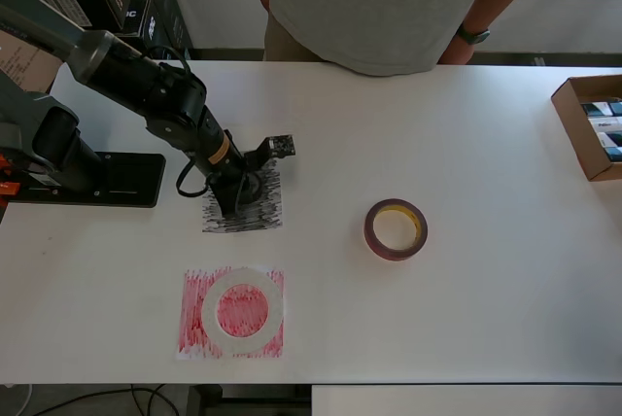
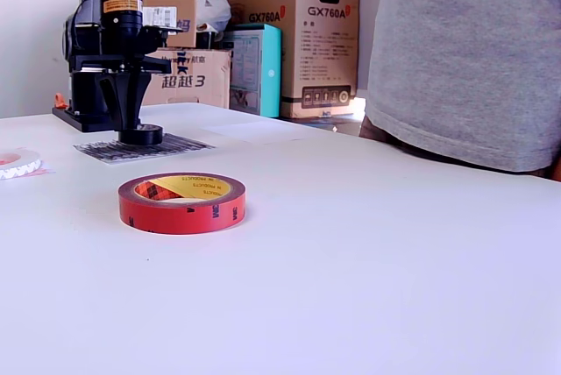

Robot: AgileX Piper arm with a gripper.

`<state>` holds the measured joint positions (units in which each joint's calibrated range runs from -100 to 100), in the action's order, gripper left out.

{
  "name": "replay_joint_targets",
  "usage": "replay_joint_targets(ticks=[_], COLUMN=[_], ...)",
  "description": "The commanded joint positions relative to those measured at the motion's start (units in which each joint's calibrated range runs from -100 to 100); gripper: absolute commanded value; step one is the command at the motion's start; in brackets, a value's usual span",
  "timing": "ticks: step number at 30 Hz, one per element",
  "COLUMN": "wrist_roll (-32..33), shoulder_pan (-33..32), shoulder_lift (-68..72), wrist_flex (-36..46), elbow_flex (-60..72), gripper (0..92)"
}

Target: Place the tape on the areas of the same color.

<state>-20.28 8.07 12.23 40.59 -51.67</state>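
In the overhead view the gripper [image 1: 236, 192] stands left of centre over the black patch [image 1: 243, 204], while the white ring [image 1: 241, 310] lies on the red patch [image 1: 231, 313] at lower left and the dark red ring [image 1: 396, 229] sits on bare table at centre. In the exterior view, at upper left, the fingers straddle the small black roll [image 2: 141, 135] resting on the black patch; whether they grip it I cannot tell. To finish well, I judge it should open fully and lift straight up so the roll stays put.

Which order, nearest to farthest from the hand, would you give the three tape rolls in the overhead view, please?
1. Black roll: right at the hand, on the black patch.
2. White ring: below in view, on the red patch.
3. Red ring: to the view's right, on bare table.
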Motion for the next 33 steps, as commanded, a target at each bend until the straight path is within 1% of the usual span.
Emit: replay_joint_targets(ticks=[1, 6, 8, 10, 15, 18, 26, 33], wrist_roll=[-0.1, -0.2, -1.4, -2.7, -4.5, -4.7, -4.7, -3.9], shoulder_pan=[-0.1, -0.1, -0.1, -0.1, -0.1, -0.1, -0.1, 0.7], shoulder_lift=[0.4, 0.4, 0.4, 0.3, 0.3, 0.3, -0.7, -0.7], wrist_flex=[0.2, 0.2, 0.2, 0.2, 0.2, 0.2, 0.2, 1.0], elbow_flex=[-0.6, -0.8, -1.6, -2.7, -3.4, -2.8, -1.8, 8.2], gripper=[0.0, 0.7, 3.4, 11.0, 34.2, 42.2, 43.4, 43.3])
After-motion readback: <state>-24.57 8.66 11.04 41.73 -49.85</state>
